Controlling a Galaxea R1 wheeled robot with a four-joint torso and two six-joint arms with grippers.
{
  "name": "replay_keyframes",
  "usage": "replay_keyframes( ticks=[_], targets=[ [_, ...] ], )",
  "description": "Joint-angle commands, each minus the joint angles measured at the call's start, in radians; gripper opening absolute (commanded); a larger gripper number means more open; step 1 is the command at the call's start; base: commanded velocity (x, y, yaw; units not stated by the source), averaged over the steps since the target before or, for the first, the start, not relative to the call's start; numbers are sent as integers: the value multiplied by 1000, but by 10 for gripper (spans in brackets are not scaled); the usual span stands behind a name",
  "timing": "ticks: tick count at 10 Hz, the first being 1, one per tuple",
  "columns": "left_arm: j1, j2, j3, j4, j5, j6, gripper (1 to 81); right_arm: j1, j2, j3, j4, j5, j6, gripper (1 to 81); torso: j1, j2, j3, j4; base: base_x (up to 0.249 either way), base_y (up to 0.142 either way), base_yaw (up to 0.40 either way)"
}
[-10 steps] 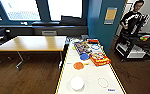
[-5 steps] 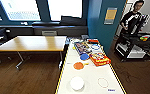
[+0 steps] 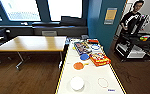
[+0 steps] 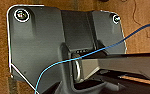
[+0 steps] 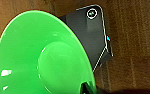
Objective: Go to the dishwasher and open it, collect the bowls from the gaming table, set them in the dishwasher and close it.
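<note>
Facing the gaming table (image 3: 91, 80) end-on: long white worktop with yellow edge trim, running away from the robot. Orange bowl (image 3: 78, 65) sits mid-worktop, blue bowl (image 3: 84, 57) just beyond it, the two near each other but apart. A white dish (image 3: 77, 83) sits at the near end, a thin red ring (image 3: 103, 82) beside it. A red box (image 3: 99, 59) lies right of the blue bowl; a darker printed box (image 3: 81, 47) and a small white dish (image 3: 95, 46) sit farther back. A wood-topped table (image 3: 31, 43) stands to the left over the brown wood floor (image 3: 28, 77).

Lime green bowl (image 5: 38, 55) shows large in the right wrist view, tilted, inside facing the camera, floor behind it. Right hand's grip point sits at the bowl's rim (image 5: 87, 87); looks clamped on it, fingers hard to make out. Left hand: can't tell its state; the left wrist view shows a blue cable (image 4: 96, 50) across the robot's dark plate.

A person (image 3: 132, 17) stands far right behind a dark cart (image 3: 133, 47).
</note>
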Motion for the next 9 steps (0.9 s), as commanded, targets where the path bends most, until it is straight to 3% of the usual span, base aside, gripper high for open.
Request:
replay_keyframes(
  ticks=[1,4,7,8,9],
  targets=[
    [-19,-272,307,-4,3,-6,811,24,-40,-2,-25,-18,-2,10,0,0,0,0,0,0,0],
    [-12,-428,434,-10,-41,-10,811,18,-21,-19,-25,-18,-2,10,0,0,0,0,0,0,0],
    [-22,-573,660,-11,-61,-9,811,-2,56,-124,-22,-5,-2,10,0,0,0,0,0,0,0],
    [-31,-642,740,-17,-117,-12,811,-2,75,-145,-22,-5,-2,10,0,0,0,0,0,0,0],
    [-45,-708,806,-31,-149,-36,811,-2,82,-142,-22,-4,-2,10,-1,0,0,0,0,0,0]
  ],
)
